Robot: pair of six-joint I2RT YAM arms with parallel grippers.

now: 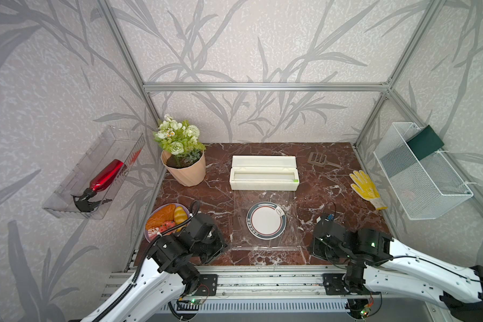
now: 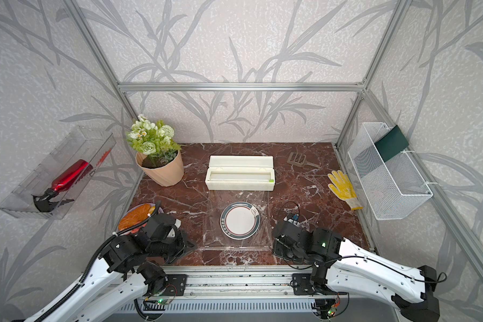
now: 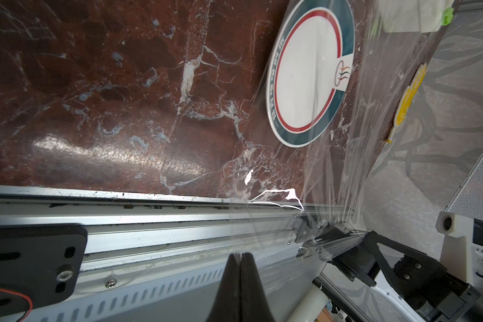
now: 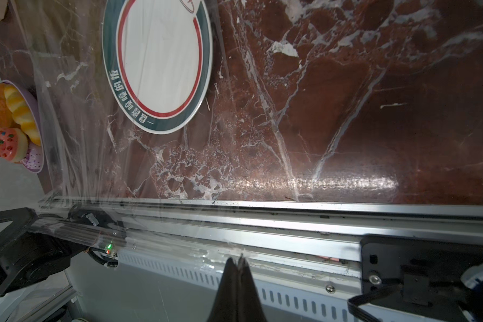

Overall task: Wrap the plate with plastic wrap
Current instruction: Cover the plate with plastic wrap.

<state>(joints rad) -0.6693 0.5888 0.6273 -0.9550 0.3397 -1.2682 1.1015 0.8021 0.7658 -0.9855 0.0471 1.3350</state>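
Note:
The plate [image 1: 266,220] [image 2: 240,220], white with a dark green rim, lies flat on the marble table in front of the cream dispenser box [image 1: 264,178]. The plastic wrap [image 1: 262,195] [image 2: 237,196] runs from the box over the plate to the table's front edge. In the left wrist view my left gripper [image 3: 241,254] is shut on the film's near left corner, over the front rail. In the right wrist view my right gripper [image 4: 237,258] is shut on the near right corner. The film [image 3: 332,178] [image 4: 67,139] hangs taut and streaked between them, above the plate [image 3: 310,72] [image 4: 159,64].
A flower pot [image 1: 184,170] stands at the back left, and a purple plate of toy food [image 1: 165,220] sits beside my left arm. A brown scoop [image 1: 317,159] and a yellow glove [image 1: 365,188] lie at the right. A wire basket [image 1: 421,178] hangs on the right wall.

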